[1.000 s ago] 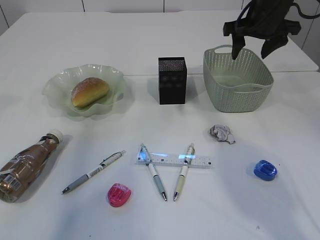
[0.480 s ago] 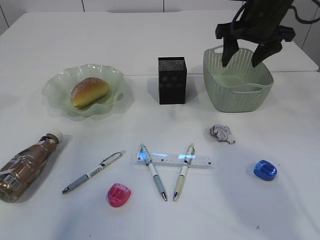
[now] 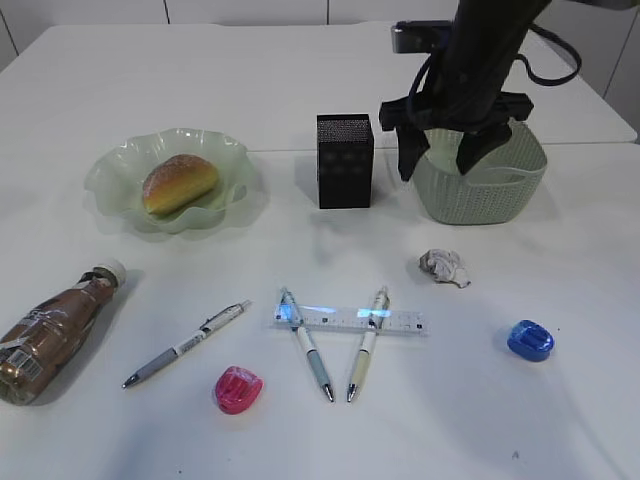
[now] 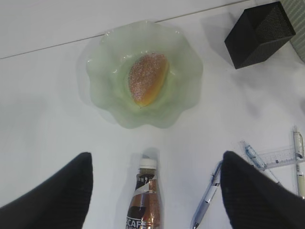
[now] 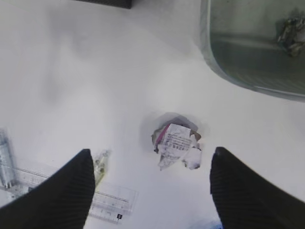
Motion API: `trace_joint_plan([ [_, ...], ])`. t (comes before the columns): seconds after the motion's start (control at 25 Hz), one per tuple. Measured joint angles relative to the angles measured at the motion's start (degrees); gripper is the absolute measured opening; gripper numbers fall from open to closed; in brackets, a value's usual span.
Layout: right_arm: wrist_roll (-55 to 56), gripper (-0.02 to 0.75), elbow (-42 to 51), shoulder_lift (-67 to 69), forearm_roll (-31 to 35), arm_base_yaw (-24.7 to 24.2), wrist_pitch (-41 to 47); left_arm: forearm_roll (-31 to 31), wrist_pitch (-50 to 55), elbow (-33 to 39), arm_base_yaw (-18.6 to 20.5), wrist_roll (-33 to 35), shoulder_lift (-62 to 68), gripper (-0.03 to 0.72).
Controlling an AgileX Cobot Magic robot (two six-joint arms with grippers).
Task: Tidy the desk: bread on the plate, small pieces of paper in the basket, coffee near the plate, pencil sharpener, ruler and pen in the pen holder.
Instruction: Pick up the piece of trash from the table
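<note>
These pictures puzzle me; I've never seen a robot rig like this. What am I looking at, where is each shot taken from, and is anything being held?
It is a two-armed robot tidying a desk. The wide picture looks down at a slant from the front; the other two come from cameras on each wrist, the dark shapes at the bottom being open fingers. The right gripper hangs in front of the basket, above a paper ball; another ball lies in the basket. The left gripper is above the coffee. The bread sits on the plate. Pens, a ruler, two sharpeners and the pen holder lie around. Nothing is held.
</note>
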Motion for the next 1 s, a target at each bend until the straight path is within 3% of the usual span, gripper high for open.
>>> trace_joint_plan([
  [1.0, -0.1, 0.583, 6.2, 7.5, -5.4, 0.4, -1.0, 0.0, 0.1, 0.0, 0.0, 0.0, 0.0, 0.592],
])
